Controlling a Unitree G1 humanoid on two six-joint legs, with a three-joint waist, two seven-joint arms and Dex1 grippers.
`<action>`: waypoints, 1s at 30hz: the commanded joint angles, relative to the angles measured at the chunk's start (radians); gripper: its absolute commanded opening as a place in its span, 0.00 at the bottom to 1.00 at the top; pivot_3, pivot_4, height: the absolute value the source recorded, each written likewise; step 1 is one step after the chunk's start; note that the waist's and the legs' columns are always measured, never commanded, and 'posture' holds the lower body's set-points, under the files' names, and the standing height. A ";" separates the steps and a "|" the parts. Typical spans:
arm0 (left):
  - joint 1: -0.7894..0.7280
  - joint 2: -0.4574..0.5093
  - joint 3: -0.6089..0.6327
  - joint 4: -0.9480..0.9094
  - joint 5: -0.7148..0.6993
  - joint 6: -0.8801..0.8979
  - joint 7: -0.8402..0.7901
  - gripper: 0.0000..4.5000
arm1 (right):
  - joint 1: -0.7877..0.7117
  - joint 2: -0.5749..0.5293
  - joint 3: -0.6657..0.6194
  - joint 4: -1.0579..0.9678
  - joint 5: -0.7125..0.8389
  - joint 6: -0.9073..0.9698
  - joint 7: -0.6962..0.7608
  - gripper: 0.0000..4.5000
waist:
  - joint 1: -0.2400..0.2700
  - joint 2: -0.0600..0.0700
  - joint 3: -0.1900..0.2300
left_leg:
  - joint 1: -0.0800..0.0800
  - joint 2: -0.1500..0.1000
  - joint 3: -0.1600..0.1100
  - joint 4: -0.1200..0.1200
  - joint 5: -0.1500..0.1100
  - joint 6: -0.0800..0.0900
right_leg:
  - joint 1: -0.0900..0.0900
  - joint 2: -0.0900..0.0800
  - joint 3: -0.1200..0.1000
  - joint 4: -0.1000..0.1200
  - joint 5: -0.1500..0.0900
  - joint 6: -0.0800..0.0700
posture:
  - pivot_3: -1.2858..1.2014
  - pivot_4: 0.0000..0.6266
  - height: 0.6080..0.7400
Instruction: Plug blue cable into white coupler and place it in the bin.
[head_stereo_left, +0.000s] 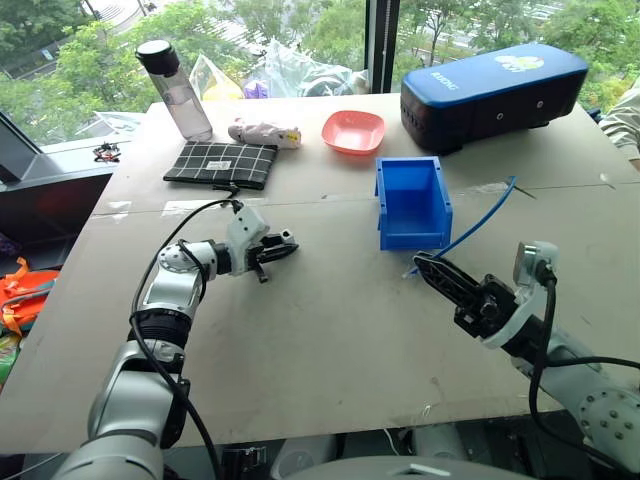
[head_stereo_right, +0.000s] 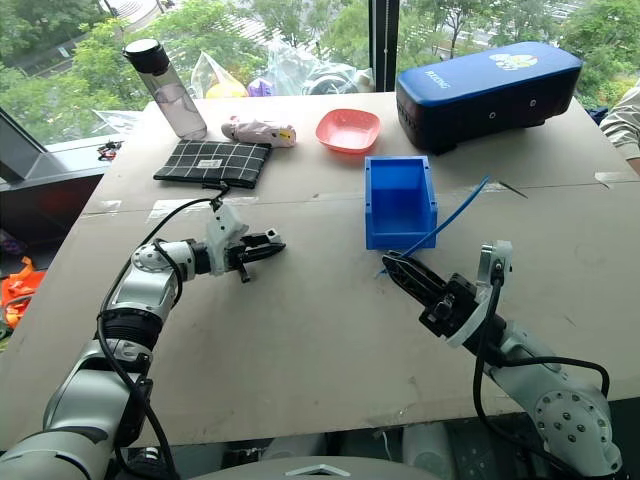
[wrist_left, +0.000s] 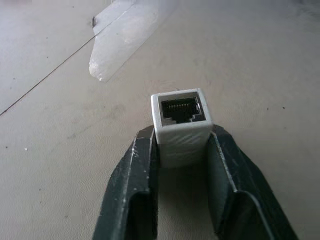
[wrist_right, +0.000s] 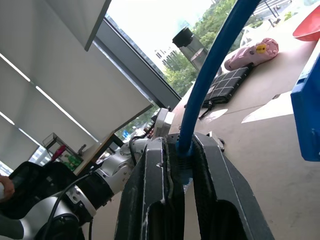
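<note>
The left gripper (wrist_left: 182, 145) clamps the coupler (wrist_left: 181, 122), dark socket facing outward, low over the table (head_stereo_left: 330, 330) a little left of its middle. The right gripper (wrist_right: 182, 150) pinches the cable (head_stereo_left: 470, 225) near one end; the rest trails past the bin (head_stereo_left: 411, 203), mid-table.

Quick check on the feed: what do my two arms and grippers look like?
Both arms are silver-grey metal segments with black joint bands and loose black cables looping along them. Each wrist carries a white camera block. The left gripper and right gripper each have two slim, tapered black fingers.
</note>
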 joint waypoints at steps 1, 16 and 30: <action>-0.012 -0.005 -0.002 -0.022 -0.028 -0.027 -0.104 0.12 | 0.002 -0.026 -0.017 -0.055 -0.043 -0.023 0.018 0.00 | 0.000 0.000 0.000 | 0.000 0.000 0.000 0.000 0.000 0.000 | 0.000 0.000 0.000 0.000 0.000 0.000 | 0.52 0.24 1.00; -0.043 -0.231 -0.312 -0.281 0.092 0.129 -0.209 0.12 | -0.352 -0.182 0.259 0.239 -0.631 -0.146 0.357 0.00 | 0.000 -0.001 0.000 | -0.002 -0.001 0.002 0.004 0.000 0.000 | 0.000 0.000 -0.002 0.000 0.001 0.001 | 0.52 0.24 1.00; -0.072 -0.228 -0.344 -0.293 0.129 0.150 -0.239 0.12 | -0.455 -0.123 0.355 0.437 -0.849 -0.251 0.519 0.00 | 0.003 -0.001 0.000 | -0.004 -0.002 -0.002 0.005 0.000 0.000 | 0.000 -0.001 -0.004 0.000 0.001 0.001 | 0.52 0.24 1.00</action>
